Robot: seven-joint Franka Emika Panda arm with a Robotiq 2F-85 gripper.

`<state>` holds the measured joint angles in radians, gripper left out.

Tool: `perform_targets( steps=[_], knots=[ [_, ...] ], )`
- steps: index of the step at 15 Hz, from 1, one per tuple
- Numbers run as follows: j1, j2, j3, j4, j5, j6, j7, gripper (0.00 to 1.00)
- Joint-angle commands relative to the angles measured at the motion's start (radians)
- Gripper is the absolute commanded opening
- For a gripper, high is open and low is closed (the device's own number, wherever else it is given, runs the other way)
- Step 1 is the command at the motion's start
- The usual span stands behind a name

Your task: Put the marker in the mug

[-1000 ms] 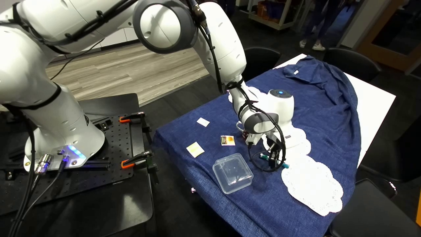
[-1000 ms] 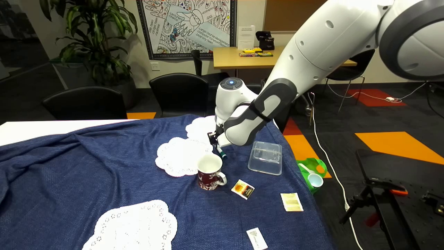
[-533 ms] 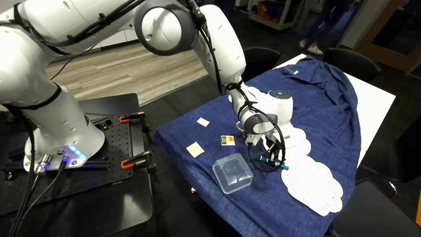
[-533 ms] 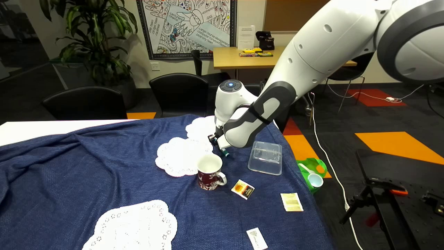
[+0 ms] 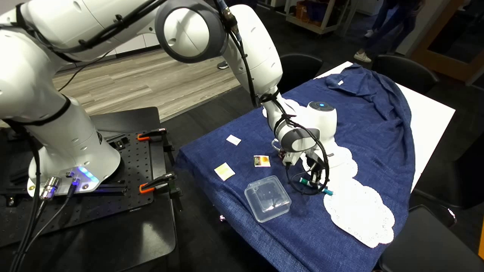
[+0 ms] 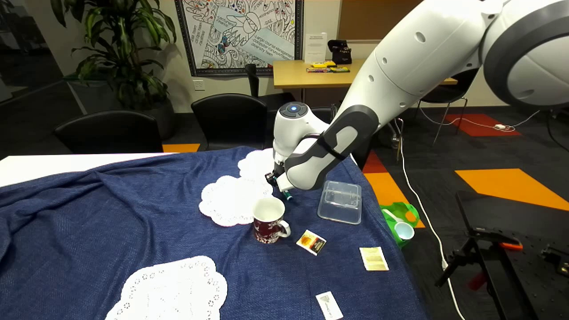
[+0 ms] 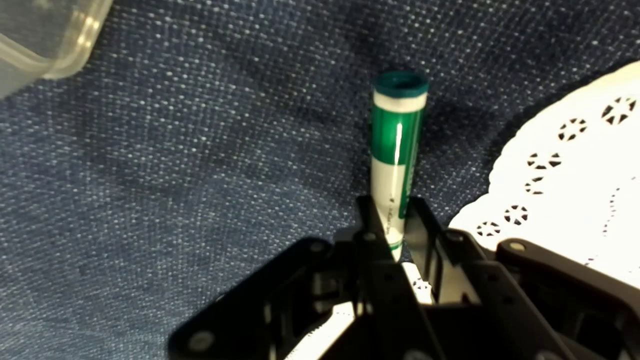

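Observation:
The marker [image 7: 397,135], green and white with a dark teal end, stands between the two black fingers of my gripper [image 7: 391,204] in the wrist view. Both fingers lie against its sides, so the gripper is shut on it. In both exterior views the arm covers part of the marker; its green ends [image 5: 327,192] stick out from the gripper in an exterior view. Whether it is lifted off the cloth, I cannot tell. The dark red patterned mug [image 6: 268,230], pale inside, stands upright on the cloth, handle outward, close to the gripper [image 6: 276,181].
A clear plastic container [image 6: 340,202] lies beside the gripper. White lace doilies [image 6: 233,201] spread next to the mug. A tea packet [image 6: 311,242], a yellowish packet [image 6: 374,258] and a small white packet [image 6: 329,306] lie on the blue cloth [image 6: 249,284].
My gripper has shut around the marker. The marker has turned and shifted slightly with it, and the arm has moved only a little. The mug has stayed in place.

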<state>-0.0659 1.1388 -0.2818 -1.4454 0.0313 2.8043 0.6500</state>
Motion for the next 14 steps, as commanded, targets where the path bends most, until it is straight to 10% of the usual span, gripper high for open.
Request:
perform_targets(
  steps=[1, 14],
  knots=[
    [0.034, -0.072, -0.029, -0.052, 0.026, -0.033, -0.028, 0.05],
    [0.094, -0.54, 0.004, -0.482, -0.018, -0.001, -0.282, 0.05]
  ],
)
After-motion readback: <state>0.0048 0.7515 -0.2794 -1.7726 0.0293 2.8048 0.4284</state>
